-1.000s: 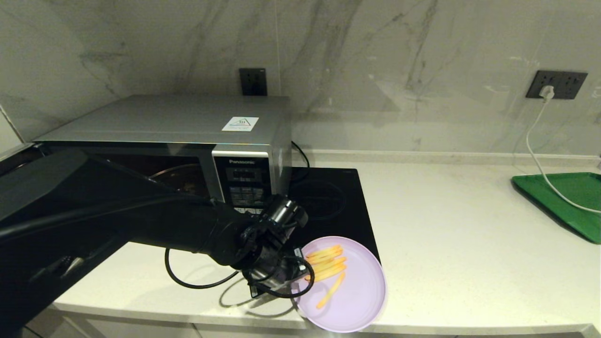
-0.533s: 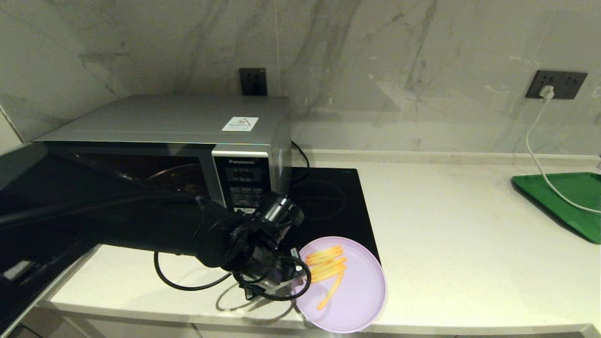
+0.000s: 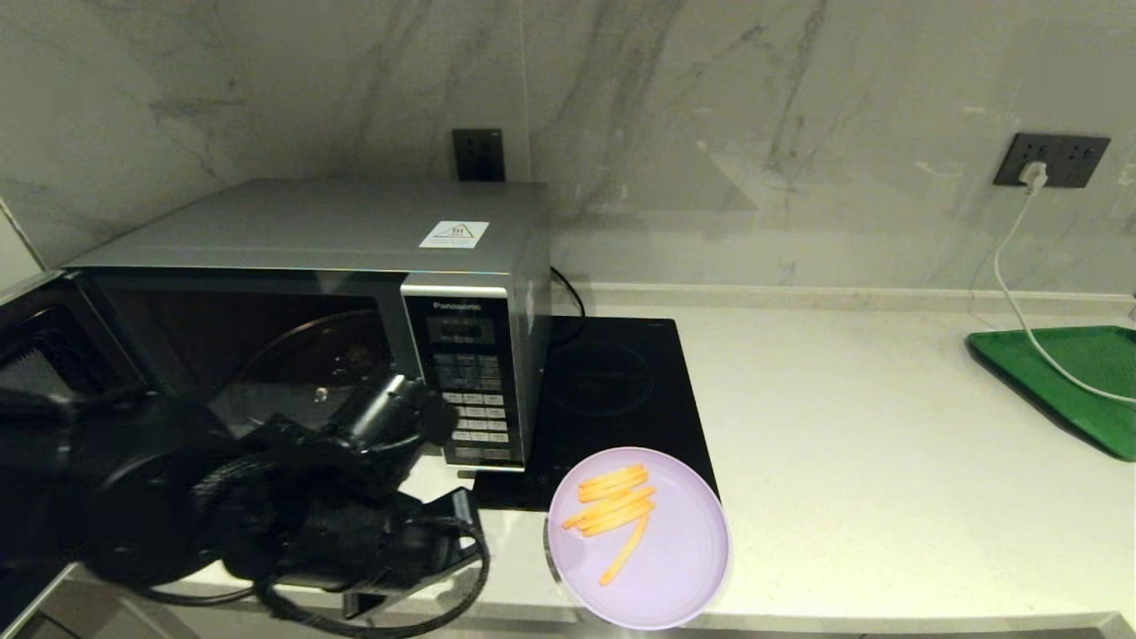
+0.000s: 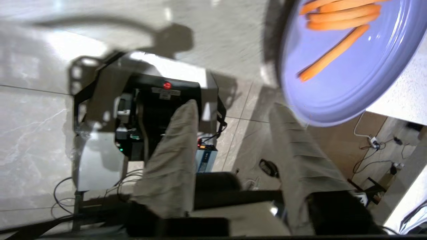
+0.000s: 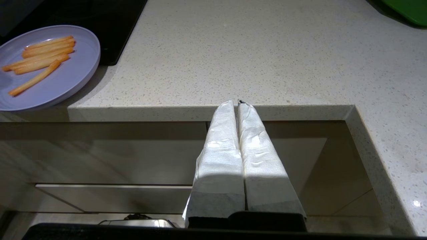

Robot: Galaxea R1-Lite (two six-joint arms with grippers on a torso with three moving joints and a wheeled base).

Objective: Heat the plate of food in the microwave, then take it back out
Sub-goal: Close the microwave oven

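The lilac plate with orange fries rests at the counter's front edge, partly over the black hob; nothing holds it. The silver microwave stands at the back left, its door swung open to the left and the glass turntable bare. My left arm hangs low in front of the microwave, left of the plate. The left gripper is open and empty, off the counter's edge, the plate just beside one finger. The right gripper is shut, above the counter edge.
A flat black induction hob lies right of the microwave. A green tray sits at the far right with a white cable running across it from a wall socket. The pale counter stretches between hob and tray.
My left gripper let go of the plate's left rim and the arm drew back left and up, uncovering the microwave's open front. The plate stayed put.
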